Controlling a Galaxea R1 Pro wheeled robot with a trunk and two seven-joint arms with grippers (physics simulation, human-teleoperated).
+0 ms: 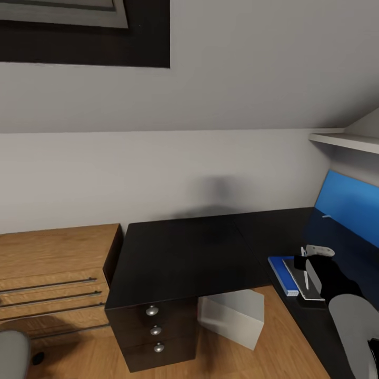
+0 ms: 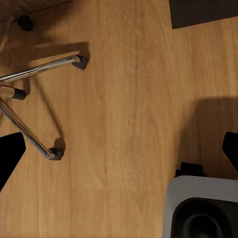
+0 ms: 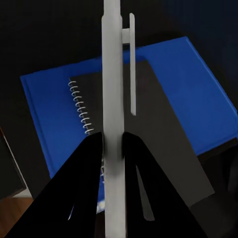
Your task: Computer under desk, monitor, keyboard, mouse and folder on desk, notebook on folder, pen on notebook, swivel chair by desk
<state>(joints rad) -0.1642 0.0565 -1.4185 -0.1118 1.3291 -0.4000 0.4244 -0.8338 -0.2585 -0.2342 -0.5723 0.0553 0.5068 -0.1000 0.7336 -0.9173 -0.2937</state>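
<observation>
The blue folder (image 1: 279,269) (image 3: 198,94) lies on the black desk (image 1: 184,252) with the dark spiral notebook (image 1: 300,278) (image 3: 148,114) stacked on it. My right gripper (image 1: 301,259) (image 3: 113,139) is shut on the white pen (image 1: 306,279) (image 3: 112,74), holding it just over the notebook. The white computer (image 1: 234,315) stands under the desk. At the lower left of the head view is the swivel chair (image 1: 11,351), and its chrome base (image 2: 34,69) lies below my open left gripper (image 2: 119,153). The monitor, keyboard and mouse are out of view.
A light wooden drawer chest (image 1: 52,279) stands left of the desk's black drawer unit (image 1: 155,331). A blue back panel (image 1: 347,202) and a white shelf (image 1: 345,141) are at the right, under the sloped ceiling. The robot's base (image 2: 203,208) rests on the plank floor (image 2: 129,124).
</observation>
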